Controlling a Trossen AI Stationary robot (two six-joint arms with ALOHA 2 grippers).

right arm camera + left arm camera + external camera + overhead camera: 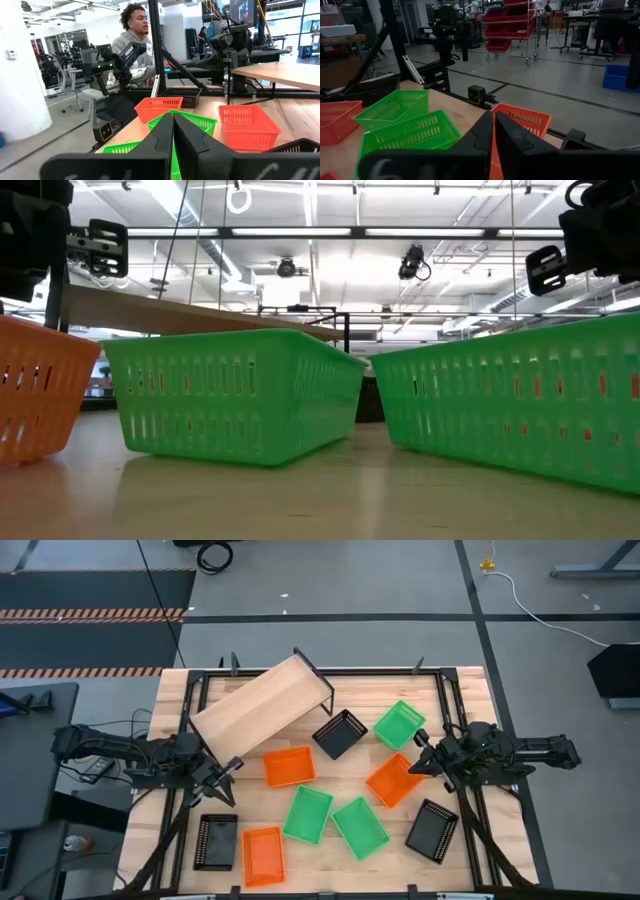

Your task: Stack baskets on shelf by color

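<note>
The shelf (265, 705), a light wooden board on black legs, stands slantwise at the table's far left. Loose on the table lie three green baskets (400, 725) (307, 814) (360, 827), three orange ones (289, 767) (393, 780) (262, 855) and three black ones (340, 733) (432, 830) (216, 842), each resting on its bottom. My left gripper (235, 766) is shut and empty, raised beside the shelf's near left end. My right gripper (418, 755) is shut and empty too, raised between the far green basket and the right orange basket.
Black frame rails (190, 710) run along the table's sides and far edge. A person (132, 45) sits beyond the table in the right wrist view. Bare tabletop (160, 770) shows at the left edge, and small gaps lie between the baskets.
</note>
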